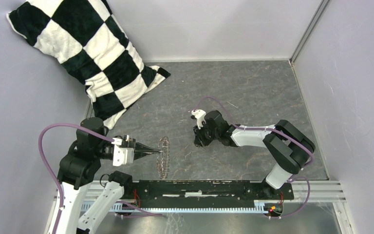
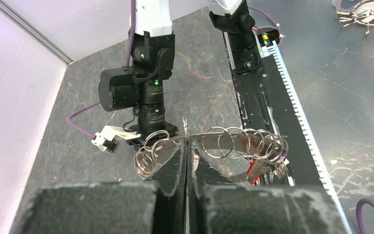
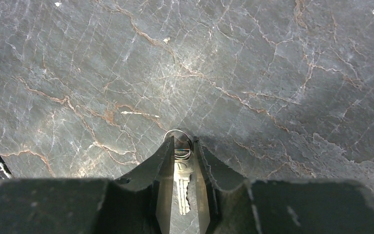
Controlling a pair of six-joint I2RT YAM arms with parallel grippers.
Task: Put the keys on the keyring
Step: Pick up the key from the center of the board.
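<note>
Right, the left gripper (image 2: 186, 146) is pinched tight on the keyring (image 2: 233, 144). It holds that chain of silver loops up off the table (image 1: 253, 92) on the left side, with loops fanning out either side of its tips.

Over in the middle, well apart from it, the right gripper (image 3: 182, 146) is nose-down at the stone surface. Its jaws are a little apart and the key (image 3: 182, 183) lies straight between them. The key's small split ring (image 3: 177, 139) pokes out just past the tips. Whether the pads are actually biting on the key's edges or merely bracketing it, the wrist view does not quite settle.

So the step in hand, I judge, is securing that key before it travels. To do it well, the squeeze should land square on the key's head and not on the loose little ring, which would only swivel. The key is thin and slick, so a lopsided pinch could make it pivot or skate across the stone.

The lift wants to go straight up, with no dragging, and the split ring should stay proud of the fingertips, since that is the part that has to meet a loop. The left side's job is simple: stay rock steady and offer one loop standing free of its neighbours. Then comes a slow, level approach across the gap.
</note>
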